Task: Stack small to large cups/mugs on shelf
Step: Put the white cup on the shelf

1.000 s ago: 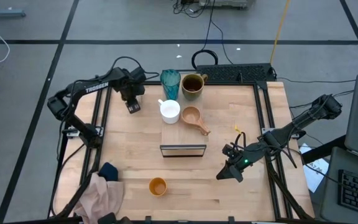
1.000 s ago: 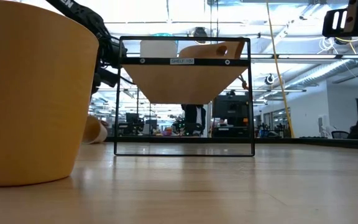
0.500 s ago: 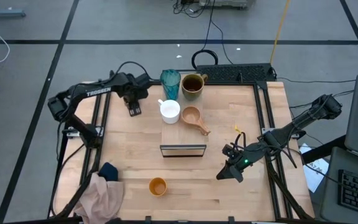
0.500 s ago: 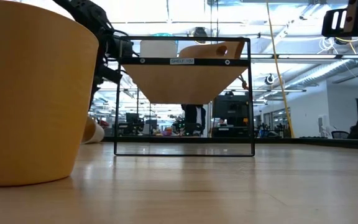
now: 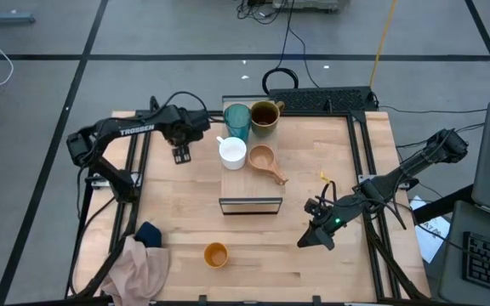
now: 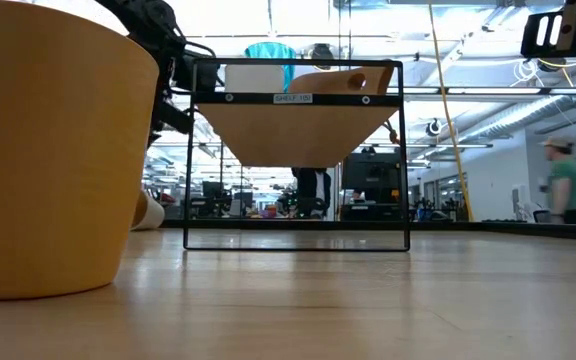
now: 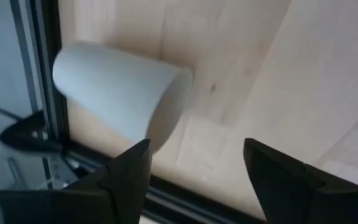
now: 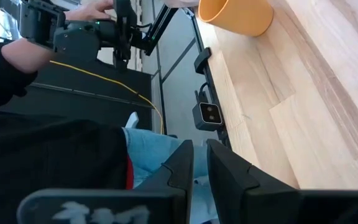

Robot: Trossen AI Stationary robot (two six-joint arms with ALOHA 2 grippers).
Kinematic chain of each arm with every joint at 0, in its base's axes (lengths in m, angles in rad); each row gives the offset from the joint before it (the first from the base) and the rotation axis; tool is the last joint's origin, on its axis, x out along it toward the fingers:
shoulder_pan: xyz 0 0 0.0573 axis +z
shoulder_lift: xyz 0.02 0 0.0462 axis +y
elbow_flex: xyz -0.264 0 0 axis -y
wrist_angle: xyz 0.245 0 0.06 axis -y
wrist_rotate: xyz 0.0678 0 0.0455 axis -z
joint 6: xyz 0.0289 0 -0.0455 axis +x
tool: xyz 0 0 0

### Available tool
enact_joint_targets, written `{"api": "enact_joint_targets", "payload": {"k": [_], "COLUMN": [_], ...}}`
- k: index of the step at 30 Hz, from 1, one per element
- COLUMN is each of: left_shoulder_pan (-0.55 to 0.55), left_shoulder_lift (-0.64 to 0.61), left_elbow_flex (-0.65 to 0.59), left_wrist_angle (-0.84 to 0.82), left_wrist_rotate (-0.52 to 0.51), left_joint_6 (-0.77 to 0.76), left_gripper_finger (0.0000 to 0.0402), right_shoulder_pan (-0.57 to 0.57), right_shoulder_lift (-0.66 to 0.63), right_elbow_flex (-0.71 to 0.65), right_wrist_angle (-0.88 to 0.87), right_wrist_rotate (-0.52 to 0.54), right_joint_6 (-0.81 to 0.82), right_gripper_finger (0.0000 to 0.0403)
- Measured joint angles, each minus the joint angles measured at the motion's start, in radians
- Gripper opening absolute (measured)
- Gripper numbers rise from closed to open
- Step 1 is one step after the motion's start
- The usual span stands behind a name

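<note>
The shelf (image 5: pixel 251 191) lies mid-table, its dark open end toward the near edge. On its top stand the white mug (image 5: pixel 232 152), the tan wooden handled cup (image 5: pixel 263 159), the teal tumbler (image 5: pixel 237 121) and the olive-brown mug (image 5: pixel 264 115). The small beige cup (image 7: pixel 120 93) lies on its side on the table (image 5: pixel 179 155), left of the shelf. The orange cup (image 5: pixel 216 254) stands near the table's near edge. My left gripper (image 7: pixel 194 155) is open and empty above the beige cup. My right gripper (image 5: pixel 313 238) is shut and empty at the near right.
A pink cloth (image 5: pixel 139 268) and a dark blue cloth (image 5: pixel 149 231) lie at the near left corner. A black bar (image 5: pixel 330 100) lies along the far edge. A person's sleeve (image 8: pixel 36 56) shows beyond the table, and a person (image 6: pixel 568 185) walks in the room.
My left gripper has opened wider and turned a little, still above the beige cup. The beige cup has shifted a little toward the near edge. The tumbler stands slightly nearer and more to the right than before.
</note>
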Motion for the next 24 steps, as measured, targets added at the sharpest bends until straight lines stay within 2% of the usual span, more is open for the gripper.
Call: {"api": "enact_joint_targets", "payload": {"k": [8, 12, 16, 20, 24], "left_shoulder_pan": [0.105, 0.172, 0.230, 0.230, 0.179], "left_shoulder_lift": [-0.033, -0.071, -0.146, -0.255, -0.336], "left_elbow_flex": [0.000, -0.002, -0.071, -0.178, -0.238], "left_wrist_angle": [-0.044, -0.027, 0.054, 0.161, 0.218], "left_wrist_rotate": [-0.063, -0.132, -0.186, -0.174, -0.256], "left_joint_6": [-0.034, -0.057, 0.018, 0.127, 0.097], "left_gripper_finger": [0.0255, 0.0247, 0.0242, 0.0243, 0.0235], "right_shoulder_pan": [0.001, 0.001, 0.001, 0.001, 0.001], "right_shoulder_lift": [0.000, 0.000, 0.000, 0.000, 0.000], "right_elbow_flex": [0.000, 0.000, 0.000, 0.000, 0.000], "right_wrist_angle": [0.000, 0.000, -0.001, -0.004, -0.006], "right_wrist_rotate": [-0.014, -0.015, -0.015, -0.015, -0.015], "right_joint_6": [-0.009, -0.016, -0.024, -0.015, -0.007], "right_gripper_finger": [0.0039, 0.0039, 0.0039, 0.0039, 0.0039]}}
